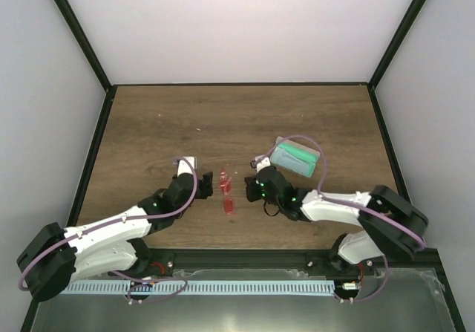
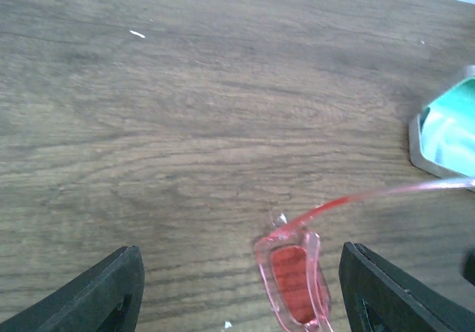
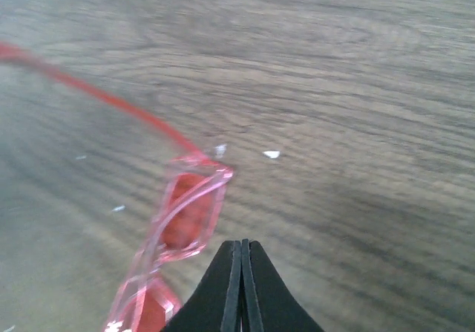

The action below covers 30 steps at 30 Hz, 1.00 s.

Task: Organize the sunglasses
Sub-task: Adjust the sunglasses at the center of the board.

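The sunglasses point(image 1: 226, 195) have a thin red frame and lie on the wooden table between my two grippers. In the left wrist view one red lens point(image 2: 294, 283) lies between my fingers, nearer the right finger point(image 2: 373, 291). One slender arm point(image 2: 371, 196) of the pair stretches off to the right. My left gripper point(image 2: 241, 296) is open and touches nothing. My right gripper point(image 3: 241, 244) is shut with nothing between its fingers, its tip just right of the sunglasses point(image 3: 187, 215). From above, the left gripper point(image 1: 205, 183) and right gripper point(image 1: 248, 189) flank the pair.
A grey oblong case point(image 1: 297, 157) with green lining lies open behind the right gripper; its corner point(image 2: 445, 135) shows at the right of the left wrist view. Small white flecks point(image 3: 272, 154) dot the wood. Black frame rails border the table.
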### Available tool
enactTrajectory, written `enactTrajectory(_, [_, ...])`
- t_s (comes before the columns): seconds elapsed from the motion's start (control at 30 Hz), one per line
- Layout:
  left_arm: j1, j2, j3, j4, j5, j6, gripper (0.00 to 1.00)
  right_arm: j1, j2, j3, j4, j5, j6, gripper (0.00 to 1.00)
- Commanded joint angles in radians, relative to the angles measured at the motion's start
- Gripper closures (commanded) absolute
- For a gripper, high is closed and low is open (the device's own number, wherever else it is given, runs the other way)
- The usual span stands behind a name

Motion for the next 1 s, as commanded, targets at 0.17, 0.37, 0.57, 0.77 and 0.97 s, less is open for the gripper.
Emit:
enactTrajectory(0.17, [0.043, 0.063, 0.102, -0.037, -0.058, 0.037, 0.26, 0.017, -0.159, -0.203, 0.315, -0.324, 0.076, 0.99])
enactTrajectory(0.37, [0.078, 0.098, 0.136, -0.056, -0.058, 0.049, 0.26, 0.112, -0.108, -0.175, 0.266, -0.223, 0.067, 0.54])
enactTrajectory(0.57, [0.092, 0.022, 0.025, -0.020, 0.023, 0.013, 0.27, 0.231, -0.076, -0.061, 0.040, 0.131, 0.118, 0.50])
enactTrajectory(0.77, [0.091, -0.137, -0.156, 0.080, 0.208, -0.055, 0.46, 0.214, -0.146, -0.010, -0.086, 0.242, 0.119, 0.54])
enactTrajectory(0.97, [0.093, -0.117, -0.119, -0.010, 0.109, -0.051, 0.52, 0.216, -0.037, 0.033, -0.071, 0.164, 0.164, 0.48])
